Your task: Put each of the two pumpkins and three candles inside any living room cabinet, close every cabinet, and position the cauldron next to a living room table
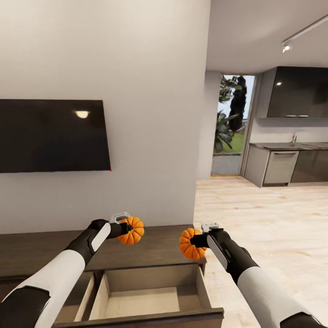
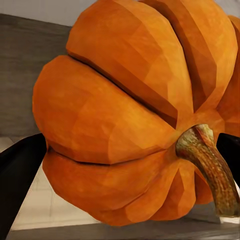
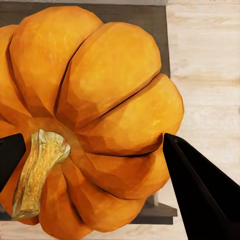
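Two pumpkins gripped, one per gripper, above the open drawer [image 1: 150,296].
Right pumpkin [image 1: 190,243] in right gripper [image 1: 200,240] hangs at the drawer's edge, may drop outside; left gripper [image 1: 124,229] clamps left pumpkin [image 1: 132,230].

wall: white, dark TV [image 1: 53,135] mounted | floor: pale wood planks [image 1: 264,214] | kitchen: dark cupboards [image 1: 298,92], glazed doorway [image 1: 232,123] seen beyond

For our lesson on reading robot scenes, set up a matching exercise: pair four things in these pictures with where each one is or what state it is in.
Things:
1. left tool
2. right tool
3. cabinet drawer
4. television

States or places:
A. mounted on the wall
B. pulled open, pale inside
C. holds a pumpkin above the cabinet top
D. holds a pumpkin at the cabinet's end nearest the kitchen

Pairs: 1-C, 2-D, 3-B, 4-A
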